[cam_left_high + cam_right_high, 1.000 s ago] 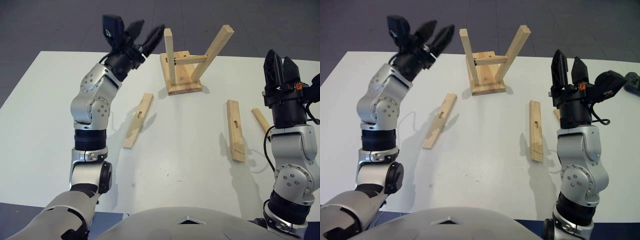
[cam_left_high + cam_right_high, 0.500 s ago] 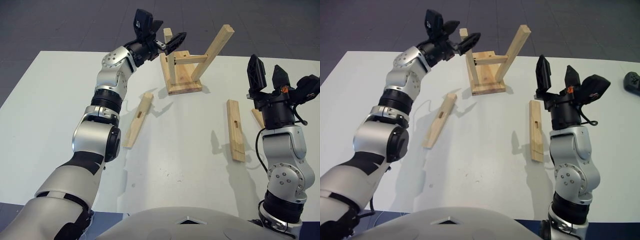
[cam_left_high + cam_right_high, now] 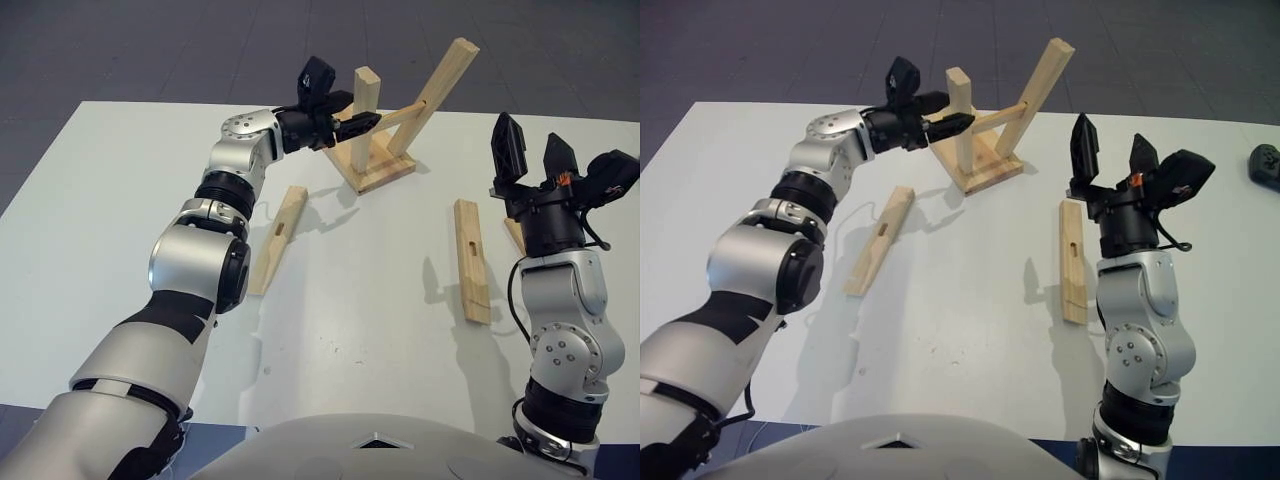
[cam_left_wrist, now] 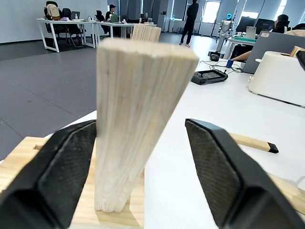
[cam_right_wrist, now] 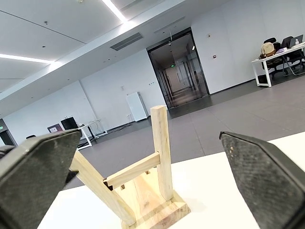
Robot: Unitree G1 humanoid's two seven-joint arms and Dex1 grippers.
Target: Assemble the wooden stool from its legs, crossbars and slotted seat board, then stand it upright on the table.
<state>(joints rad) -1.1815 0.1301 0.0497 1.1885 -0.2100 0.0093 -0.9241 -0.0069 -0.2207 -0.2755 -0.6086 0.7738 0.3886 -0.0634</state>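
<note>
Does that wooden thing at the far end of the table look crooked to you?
Yes. The half-built stool sits upside down on its seat board. An upright leg and a slanting leg are joined by a crossbar, so it looks lopsided. The left hand is open around the upright leg.

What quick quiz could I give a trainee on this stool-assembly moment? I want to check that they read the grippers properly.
1. True or false: the right gripper is shut on a loose leg.
2. The left gripper has its open fingers on either side of which part?
A. the seat board's edge
B. an upright leg already standing in the seat board
C. a leg lying on the table
3. How many slotted legs lie flat and loose on the table?

Key: 1 false, it is open, raised and holding nothing; 2 B; 3 two.
</note>
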